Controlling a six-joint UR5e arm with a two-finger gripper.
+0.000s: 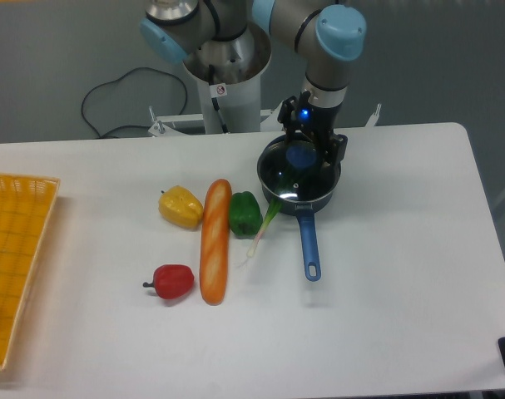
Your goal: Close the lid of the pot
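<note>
From my seat I have the gripper [304, 152] low over the pot [299, 176], its two dark fingers standing on either side of the blue knob [299, 155] at the centre of the pot lid [295, 173]. The fingers are open and stand a little off the knob. The knob is the one thing on a glass lid that a two-finger hand can take, which is why I come at it straight from above.

The lid lies across the mouth of the pot, its metal rim showing as a bright arc at the near edge, but a green onion is caught under it, so I judge the lid not fully seated. What is left, I think, is to lift clear without dragging the lid askew.

The pot's long blue handle [308, 242] points toward the camera, away from the arm, leaving the wrist free. Just left of the pot lie a green pepper [244, 214], a baguette [215, 239], a yellow pepper [181, 207] and a red pepper [172, 281], all apart from the lid. A yellow basket [11, 274] sits at the table's [402, 291] far left edge
</note>
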